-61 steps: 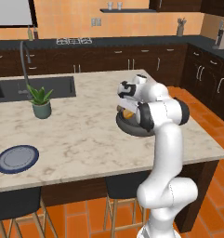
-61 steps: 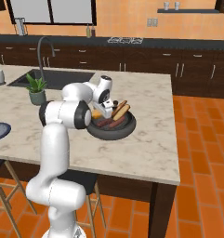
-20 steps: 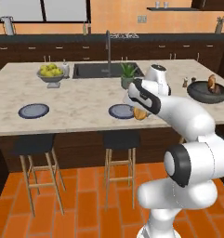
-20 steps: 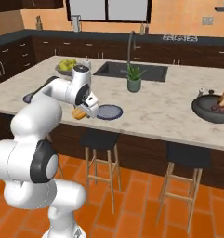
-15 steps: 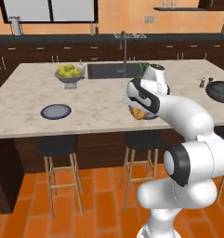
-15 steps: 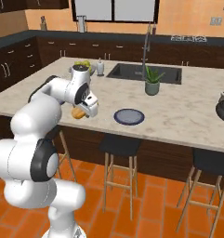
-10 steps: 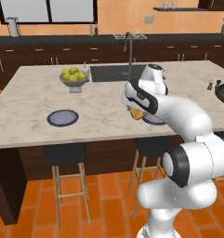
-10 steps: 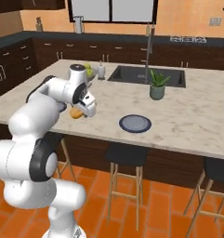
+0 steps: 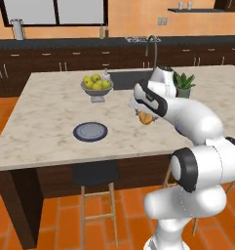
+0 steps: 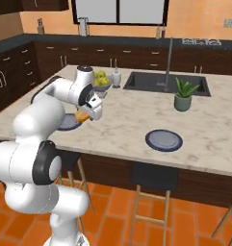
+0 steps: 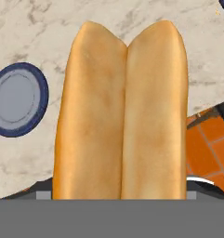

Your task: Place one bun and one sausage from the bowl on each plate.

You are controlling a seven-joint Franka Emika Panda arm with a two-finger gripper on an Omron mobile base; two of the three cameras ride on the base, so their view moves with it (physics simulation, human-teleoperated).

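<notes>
The tool [image 9: 145,117] carried the bun [image 11: 120,111] clamped across its middle above the table's front edge, near the plate [image 9: 90,132], and the split roll looked light and soft, best held gently mid-length so it would not squash or tip.

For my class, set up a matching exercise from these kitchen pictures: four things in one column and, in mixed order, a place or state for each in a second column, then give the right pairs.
Things:
1. bun
2. plate
3. fruit bowl
4. potted plant

Places or states:
A. beside the sink, on the counter
B. lying flat and bare on the counter
C. held off the counter in the gripper
D. filled with yellow-green fruit

Pairs: 1-C, 2-B, 3-D, 4-A
</notes>
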